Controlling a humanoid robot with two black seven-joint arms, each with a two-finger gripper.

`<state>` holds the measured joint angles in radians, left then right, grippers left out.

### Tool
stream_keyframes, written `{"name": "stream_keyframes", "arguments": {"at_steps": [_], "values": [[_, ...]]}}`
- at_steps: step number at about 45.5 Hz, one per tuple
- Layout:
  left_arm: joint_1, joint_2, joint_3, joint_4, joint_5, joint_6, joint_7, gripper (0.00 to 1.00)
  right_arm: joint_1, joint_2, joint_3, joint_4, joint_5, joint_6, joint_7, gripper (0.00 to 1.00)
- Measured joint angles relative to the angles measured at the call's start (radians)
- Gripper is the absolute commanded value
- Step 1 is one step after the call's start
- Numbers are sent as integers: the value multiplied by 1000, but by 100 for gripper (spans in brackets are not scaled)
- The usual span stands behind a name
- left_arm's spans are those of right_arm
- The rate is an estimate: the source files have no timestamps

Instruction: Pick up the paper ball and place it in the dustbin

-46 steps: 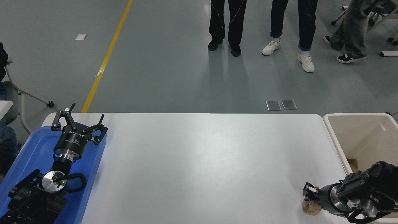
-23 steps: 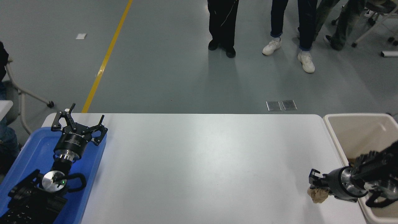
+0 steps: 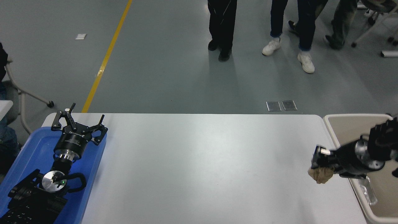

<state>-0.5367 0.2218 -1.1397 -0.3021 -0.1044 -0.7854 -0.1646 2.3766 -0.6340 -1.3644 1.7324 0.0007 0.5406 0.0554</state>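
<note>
I see the paper ball [image 3: 321,175] as wrinkly tan paper, matt, rough. Dustbin [image 3: 334,132]: smooth beige plastic, slight sheen. Table [image 3: 199,168]: smooth white top, soft glare. Blue tray [image 3: 28,155]: glossy plastic. Both grippers, left [image 3: 78,119] and right [image 3: 320,158]: matt black, polished metal wrist rings.

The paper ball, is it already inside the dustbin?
Not yet: the paper ball hangs in the right gripper over the table, beside the dustbin.

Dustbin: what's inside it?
A shiny foil piece lies by the dustbin's near left wall. The right gripper, holding the paper ball, and its arm hide the middle.
</note>
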Motion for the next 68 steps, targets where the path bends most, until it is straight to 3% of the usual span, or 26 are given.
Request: {"name": "stream_keyframes", "arguments": {"at_steps": [10,28,45,68], "values": [[0,0,0,0,0,0,-1,99,193,-8,-5,8,-3,161,-2,0],[0,0,0,0,0,0,-1,99,181,-17,-8,-37,-55,214,-8,0],[0,-1,0,0,0,0,-1,99,-299,-57,44,-364,-85,-48,-10,0],[0,-1,0,0,0,0,0,99,-1104,-96,501,-917,-87,-370,-12,0]]}}
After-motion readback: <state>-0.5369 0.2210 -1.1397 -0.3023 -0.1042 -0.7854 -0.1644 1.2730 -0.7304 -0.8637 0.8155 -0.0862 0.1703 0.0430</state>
